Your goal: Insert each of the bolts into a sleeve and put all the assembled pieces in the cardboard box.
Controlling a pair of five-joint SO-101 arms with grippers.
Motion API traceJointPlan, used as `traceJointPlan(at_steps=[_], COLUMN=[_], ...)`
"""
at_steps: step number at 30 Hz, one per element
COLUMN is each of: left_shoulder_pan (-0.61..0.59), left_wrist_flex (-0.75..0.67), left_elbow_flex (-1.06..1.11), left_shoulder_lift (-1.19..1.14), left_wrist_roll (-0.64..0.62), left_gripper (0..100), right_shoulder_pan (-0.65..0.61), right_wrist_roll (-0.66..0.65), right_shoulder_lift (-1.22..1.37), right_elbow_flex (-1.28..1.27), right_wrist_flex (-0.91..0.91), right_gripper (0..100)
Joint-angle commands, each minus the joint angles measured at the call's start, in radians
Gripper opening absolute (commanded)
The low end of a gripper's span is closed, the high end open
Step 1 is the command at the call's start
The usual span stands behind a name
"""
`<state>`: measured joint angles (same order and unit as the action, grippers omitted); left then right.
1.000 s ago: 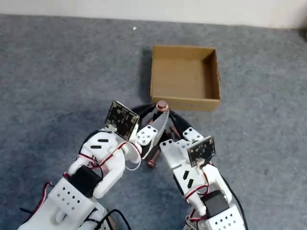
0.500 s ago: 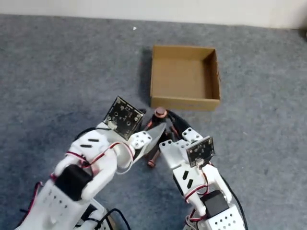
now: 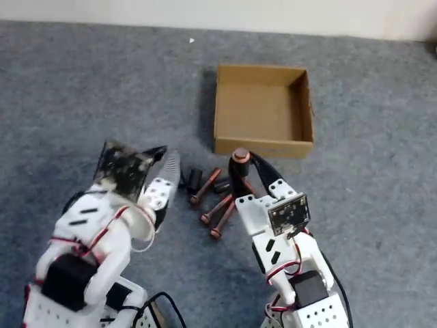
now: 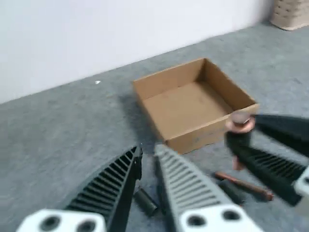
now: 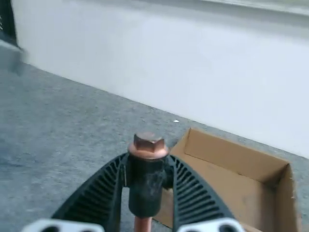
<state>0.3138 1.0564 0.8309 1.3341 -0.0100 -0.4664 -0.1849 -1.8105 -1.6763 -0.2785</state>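
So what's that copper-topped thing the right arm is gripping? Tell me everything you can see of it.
It is a copper-coloured bolt with a hexagonal head, pushed through a dark matte sleeve; the shank's tip pokes out below. It stands upright, clamped between the right gripper's black ribbed fingers, close to the front wall of the cardboard box.

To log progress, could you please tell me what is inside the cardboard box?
Bare brown floor shows inside the cardboard box, with no pieces visible. Its near wall hides a strip of floor in the high view.
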Motion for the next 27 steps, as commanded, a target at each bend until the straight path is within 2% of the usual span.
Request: traceJointPlan(at_steps=[1, 9, 13, 21, 27], left_shoulder_pan=[-0.105, -0.283, -0.326, -0.329, -0.325], left_wrist_flex=[-0.023, -0.166, -0.242, -0.431, -0.361], left_elbow_flex=[0.142, 0.526, 0.636, 0.868, 0.865], left_shoulder_lift=[0.168, 0.518, 0.47, 0.476, 0.479], left_wrist_roll=[0.009, 0.005, 0.005, 0.009, 0.009], left_gripper=[1, 1, 1, 1, 1], right_shoulder_pan=[0.033, 0.044, 0.044, 0.044, 0.042], right_wrist_roll=[-0.02, -0.02, -0.02, -0.02, -0.02], right_shoulder_lift=[-0.024, -0.022, -0.022, -0.022, -0.022], right_elbow_flex=[-0.102, -0.101, -0.101, -0.101, -0.099], right_wrist_flex=[0.005, 0.005, 0.002, -0.031, -0.031], right_gripper=[0.5, 0.5, 0.5, 0.5, 0.5])
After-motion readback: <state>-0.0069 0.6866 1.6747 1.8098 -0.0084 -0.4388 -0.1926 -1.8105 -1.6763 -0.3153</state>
